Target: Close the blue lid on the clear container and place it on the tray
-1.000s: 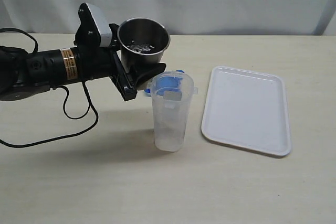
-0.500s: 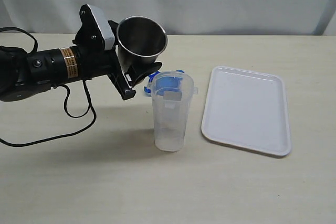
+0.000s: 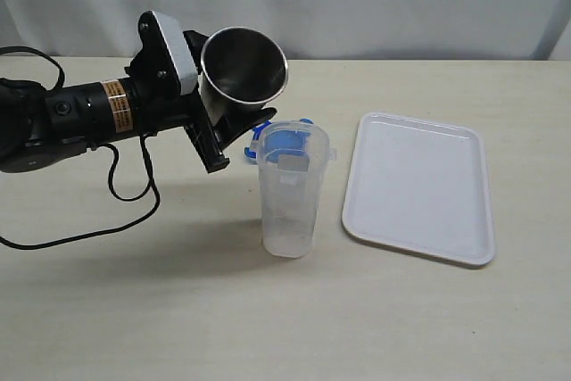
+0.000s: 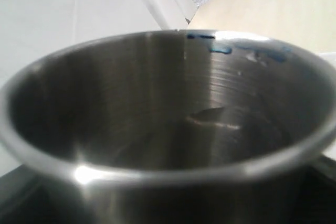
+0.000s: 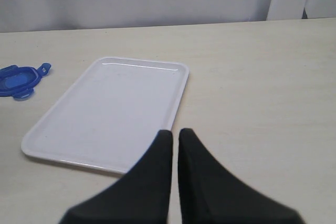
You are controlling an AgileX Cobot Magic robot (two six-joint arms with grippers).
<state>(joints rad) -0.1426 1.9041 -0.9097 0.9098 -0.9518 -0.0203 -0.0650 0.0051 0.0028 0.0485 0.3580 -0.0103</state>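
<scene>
what just changed: a second ago the steel cup (image 3: 243, 64) sits nearly upright in my left gripper (image 3: 239, 120) with something shiny inside. Now it's tilted somewhat, mouth still facing mostly up, and my left wrist view shows the cup (image 4: 168, 129) bare inside.
what that means: I reckon the pour is over, so the cup needs parking before any lid work starts. Nothing of the actual task is done yet.
left gripper: clamped on the cup's lower body, held up just beside the rim of the clear container (image 3: 290, 202), not touching it.
right gripper (image 5: 175, 132): fingers pressed together, nothing between them, hanging over the bench (image 3: 134, 310) near the tray's edge.
blue lid (image 3: 287, 138): flat on the bench behind the container, not on it. From my right wrist the lid (image 5: 18, 78) sits well apart from my gripper, past the tray.
tray (image 3: 419, 189): nothing on it, just beside the container.
</scene>
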